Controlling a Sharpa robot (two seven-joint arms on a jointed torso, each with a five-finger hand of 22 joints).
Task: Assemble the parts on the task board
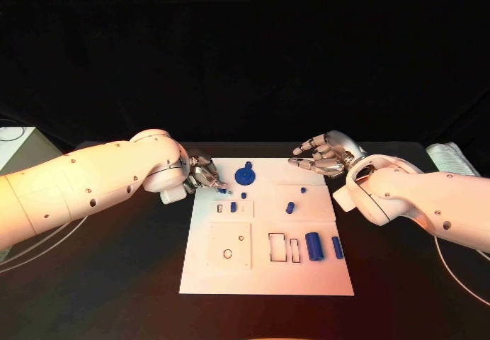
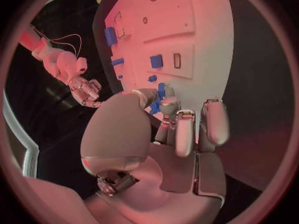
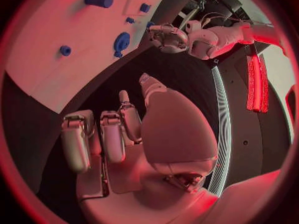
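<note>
Black table [image 1: 122,283] bears the marked white task board [image 1: 265,273].

The white task board [image 1: 268,273] lies flat on the black table [image 1: 122,283], its long side running away from the robot. The left hand [image 1: 202,175] is at the board's far left edge, fingers curled around a small blue part [image 1: 221,190]. The right hand [image 1: 321,156] hovers just beyond the board's far right corner, fingers apart and holding nothing. A blue disc-shaped part [image 1: 244,175] sits near the far end of the board. A blue peg [image 1: 290,207] stands mid-board. A large blue cylinder [image 1: 314,246] and a slimmer blue bar [image 1: 337,246] lie side by side toward the near right, next to two rectangular recesses [image 1: 284,248].
</note>
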